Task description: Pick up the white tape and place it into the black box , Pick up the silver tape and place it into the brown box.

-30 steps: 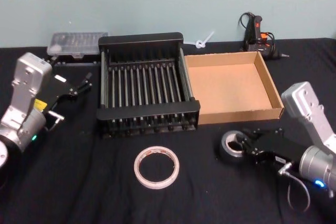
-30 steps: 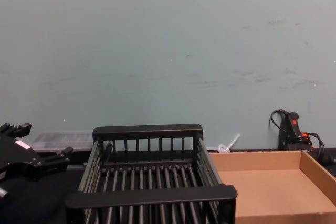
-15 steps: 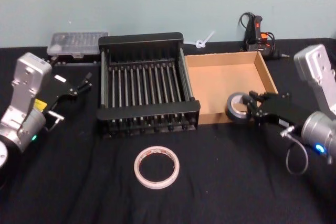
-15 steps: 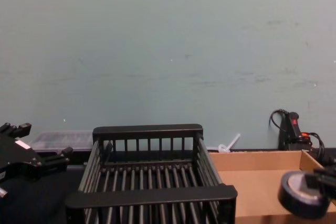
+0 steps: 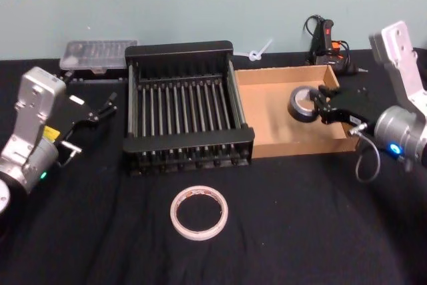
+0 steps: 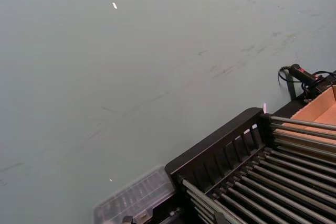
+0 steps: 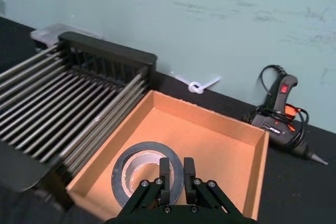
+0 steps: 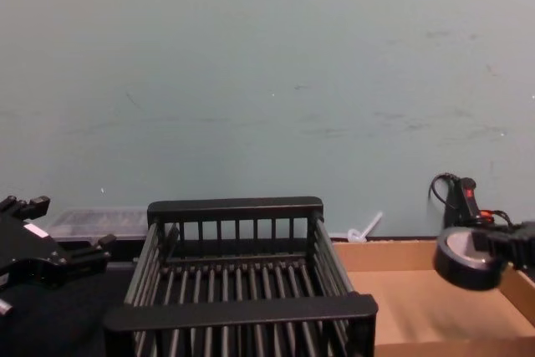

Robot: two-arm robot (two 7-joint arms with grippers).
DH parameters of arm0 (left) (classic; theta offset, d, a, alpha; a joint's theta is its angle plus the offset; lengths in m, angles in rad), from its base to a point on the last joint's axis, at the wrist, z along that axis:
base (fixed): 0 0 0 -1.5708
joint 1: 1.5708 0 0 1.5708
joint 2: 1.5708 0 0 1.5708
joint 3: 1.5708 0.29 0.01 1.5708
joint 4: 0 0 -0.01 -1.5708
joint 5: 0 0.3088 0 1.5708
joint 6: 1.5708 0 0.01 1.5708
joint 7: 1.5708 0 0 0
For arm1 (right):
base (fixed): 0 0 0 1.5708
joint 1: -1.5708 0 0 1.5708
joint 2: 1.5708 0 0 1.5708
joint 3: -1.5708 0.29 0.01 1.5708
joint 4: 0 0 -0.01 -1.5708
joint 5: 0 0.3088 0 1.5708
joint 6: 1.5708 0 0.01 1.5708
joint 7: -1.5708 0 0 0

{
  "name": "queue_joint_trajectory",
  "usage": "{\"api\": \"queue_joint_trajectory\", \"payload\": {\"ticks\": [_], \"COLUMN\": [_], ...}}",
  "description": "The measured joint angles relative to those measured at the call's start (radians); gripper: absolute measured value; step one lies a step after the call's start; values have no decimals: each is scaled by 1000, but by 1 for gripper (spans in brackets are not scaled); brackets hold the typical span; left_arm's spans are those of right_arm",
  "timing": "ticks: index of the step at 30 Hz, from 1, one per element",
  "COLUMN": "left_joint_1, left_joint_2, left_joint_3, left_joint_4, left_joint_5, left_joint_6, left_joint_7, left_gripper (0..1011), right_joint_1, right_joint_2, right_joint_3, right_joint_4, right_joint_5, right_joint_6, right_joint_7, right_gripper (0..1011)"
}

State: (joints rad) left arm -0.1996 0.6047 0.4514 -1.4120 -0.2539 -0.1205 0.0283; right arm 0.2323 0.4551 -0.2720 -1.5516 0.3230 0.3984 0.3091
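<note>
Worktop (image 5: 100, 245) carries the black box (image 5: 180, 50) and, just right of it, the brown box (image 5: 280, 139), with the white tape (image 5: 198, 212) lying untouched in front. Over the brown box hangs the silver tape (image 5: 303, 103), clamped by its wall in the right pincer (image 5: 322, 107); let go from up there, it could bounce or roll over the low wall. Parked at far left, the left pincer (image 5: 100, 107) stands parted and empty.
</note>
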Motion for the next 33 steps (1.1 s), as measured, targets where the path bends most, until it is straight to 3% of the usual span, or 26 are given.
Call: {"api": "queue_joint_trajectory", "payload": {"ticks": [14,20,25,33], "left_joint_1": [0,0,0,0], "left_joint_2": [0,0,0,0], "left_joint_3": [0,0,0,0], "left_joint_4": [0,0,0,0], "left_joint_5": [0,0,0,0], "left_joint_6": [0,0,0,0], "left_joint_7": [0,0,0,0], "left_gripper": [1001,1001,1001,1001], "right_joint_1": [178,224,244,248], "right_joint_2": [-93,-128,-150,-155], "right_joint_3": [-46,-59,-62,-62], "right_joint_4": [249,341,393,404], "right_joint_5": [-43,-70,-90,-98], "right_joint_6": [12,0,-11,-18], "right_joint_7": [-2,-6,-8,-9], "right_gripper": [158,158,158,158]}}
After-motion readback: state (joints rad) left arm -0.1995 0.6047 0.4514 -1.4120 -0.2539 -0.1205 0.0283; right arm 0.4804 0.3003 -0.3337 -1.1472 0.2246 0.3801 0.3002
